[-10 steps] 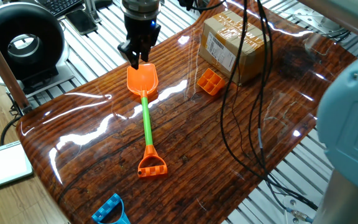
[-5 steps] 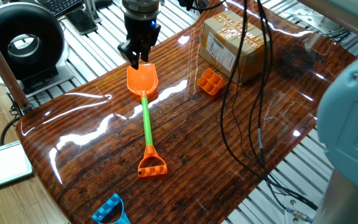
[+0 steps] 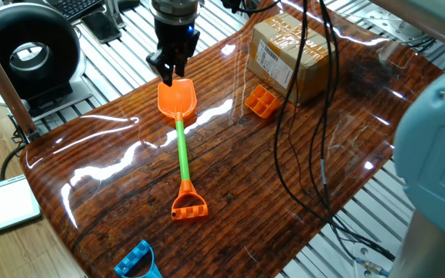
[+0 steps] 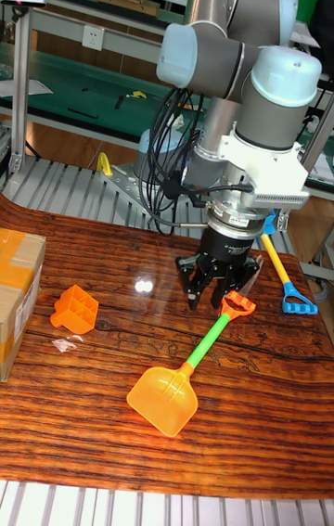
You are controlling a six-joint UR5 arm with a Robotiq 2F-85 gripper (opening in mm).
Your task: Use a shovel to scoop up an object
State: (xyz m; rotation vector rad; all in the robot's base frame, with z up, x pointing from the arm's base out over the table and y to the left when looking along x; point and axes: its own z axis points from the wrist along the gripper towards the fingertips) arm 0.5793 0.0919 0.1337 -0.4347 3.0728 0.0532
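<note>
The shovel lies flat on the wooden table: orange blade [image 3: 177, 100], green shaft [image 3: 181, 150], orange loop end [image 3: 188, 207]. In the tall fixed view its blade [image 4: 164, 401] points toward the camera and the loop [image 4: 237, 303] lies far. My gripper [image 3: 168, 76] hangs above the shovel with its fingers spread and nothing between them; it looks open. In the tall fixed view the gripper [image 4: 220, 292] hovers nearer the camera than the loop end. The object, a small orange gridded block [image 3: 261, 101], sits right of the blade, apart from it, and shows as the orange block [image 4: 75, 310] in the tall view.
A brown cardboard box [image 3: 288, 50] stands right behind the block. A blue plastic toy [image 3: 137, 261] lies at the table's near edge. Black cables [image 3: 307, 116] hang over the right half. A black round device [image 3: 25, 54] sits off the table, left.
</note>
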